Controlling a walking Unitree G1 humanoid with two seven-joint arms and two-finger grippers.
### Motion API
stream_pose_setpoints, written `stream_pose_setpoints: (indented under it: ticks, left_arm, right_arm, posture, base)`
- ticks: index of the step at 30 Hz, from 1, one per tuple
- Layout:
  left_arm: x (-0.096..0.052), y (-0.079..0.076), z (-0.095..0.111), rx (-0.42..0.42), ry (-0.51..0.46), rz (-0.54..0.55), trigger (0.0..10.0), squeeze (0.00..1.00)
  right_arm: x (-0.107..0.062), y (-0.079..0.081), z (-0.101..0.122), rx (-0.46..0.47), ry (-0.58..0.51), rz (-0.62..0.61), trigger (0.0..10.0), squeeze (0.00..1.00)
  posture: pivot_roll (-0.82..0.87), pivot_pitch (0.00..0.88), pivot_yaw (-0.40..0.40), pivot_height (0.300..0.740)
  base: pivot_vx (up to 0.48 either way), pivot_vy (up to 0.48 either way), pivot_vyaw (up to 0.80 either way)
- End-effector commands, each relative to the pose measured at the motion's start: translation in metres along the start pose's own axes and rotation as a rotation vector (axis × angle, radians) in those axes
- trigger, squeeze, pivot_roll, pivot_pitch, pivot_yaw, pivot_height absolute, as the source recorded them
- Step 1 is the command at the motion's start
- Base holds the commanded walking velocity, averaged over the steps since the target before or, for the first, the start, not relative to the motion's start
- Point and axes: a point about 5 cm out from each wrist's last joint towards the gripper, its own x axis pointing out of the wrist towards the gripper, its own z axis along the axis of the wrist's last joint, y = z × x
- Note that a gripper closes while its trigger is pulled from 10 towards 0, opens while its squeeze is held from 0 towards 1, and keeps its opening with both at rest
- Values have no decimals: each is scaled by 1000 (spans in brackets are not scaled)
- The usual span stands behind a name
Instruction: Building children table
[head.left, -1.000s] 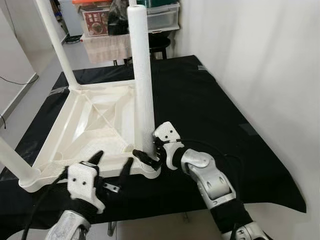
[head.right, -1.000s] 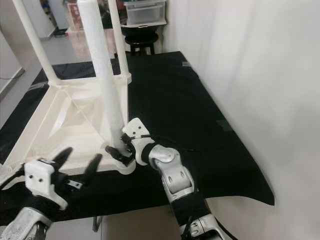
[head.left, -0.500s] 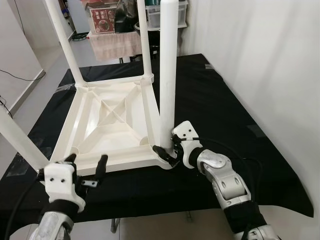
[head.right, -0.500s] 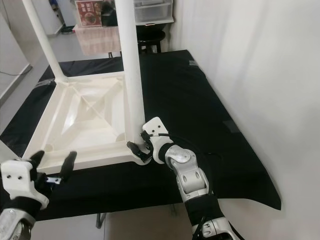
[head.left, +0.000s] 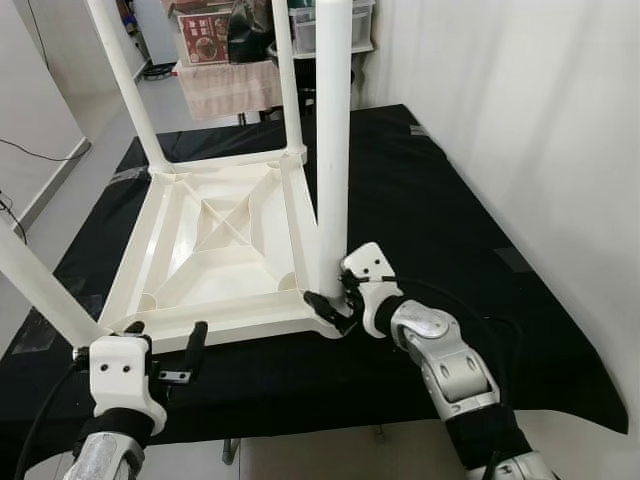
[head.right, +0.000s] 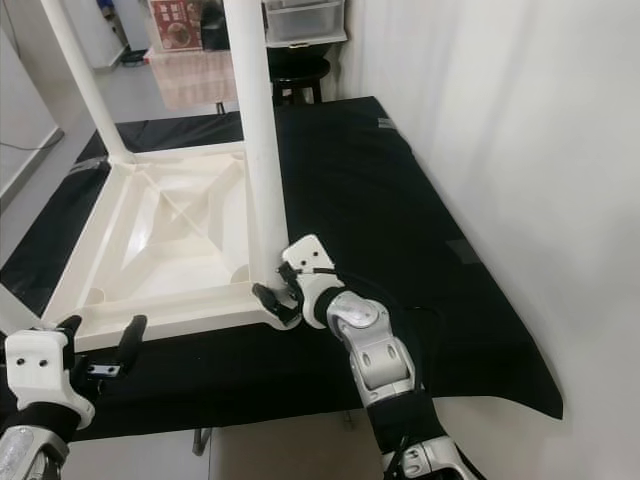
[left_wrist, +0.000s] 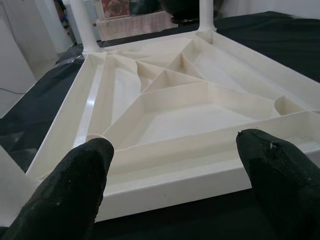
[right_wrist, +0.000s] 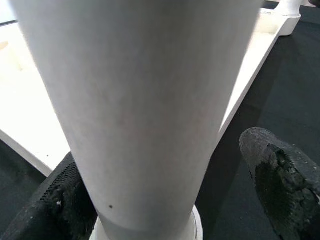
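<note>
A white plastic children's table (head.left: 220, 240) lies upside down on a black cloth (head.left: 450, 220). Legs stand up from its corners: two far ones (head.left: 125, 80) (head.left: 283, 80), a near-left one (head.left: 40, 290) and a thick near-right leg (head.left: 332, 150). My right gripper (head.left: 335, 305) is at the foot of that near-right leg, open, its fingers (right_wrist: 280, 185) either side of the leg (right_wrist: 140, 100). My left gripper (head.left: 165, 338) hovers open just before the tabletop's near rim (left_wrist: 170, 175), holding nothing.
The cloth-covered worktop ends close in front of me, and a white wall (head.left: 540, 120) runs along its right side. Behind it stand a cloth-draped stand (head.left: 230, 90), storage boxes (head.left: 205, 22) and a black stool (head.right: 295, 70).
The camera has tilted and shifted. My left gripper has drawn back and down from the near rim. My right gripper stays at the leg's foot.
</note>
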Motion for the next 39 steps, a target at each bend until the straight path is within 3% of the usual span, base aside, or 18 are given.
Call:
stream_pose_setpoints:
  ticks: [1, 16, 39]
  left_arm:
    - [0, 5, -3, 17, 22, 28, 10000, 0]
    - [7, 7, 11, -5, -42, 42, 10000, 0]
    - [3, 1, 3, 1, -17, 4, 10000, 0]
  right_arm:
    - [1, 5, 0, 18, -2, 12, 10000, 0]
    - [2, 6, -3, 18, 14, 7, 10000, 0]
    - [2, 6, -9, -18, 75, -9, 10000, 0]
  posture:
    - [-26, 71, 63, 740]
    - [-30, 68, 63, 740]
    - [-45, 73, 59, 740]
  base:
    - [0, 480, 0]
    - [0, 480, 0]
    - [0, 0, 0]
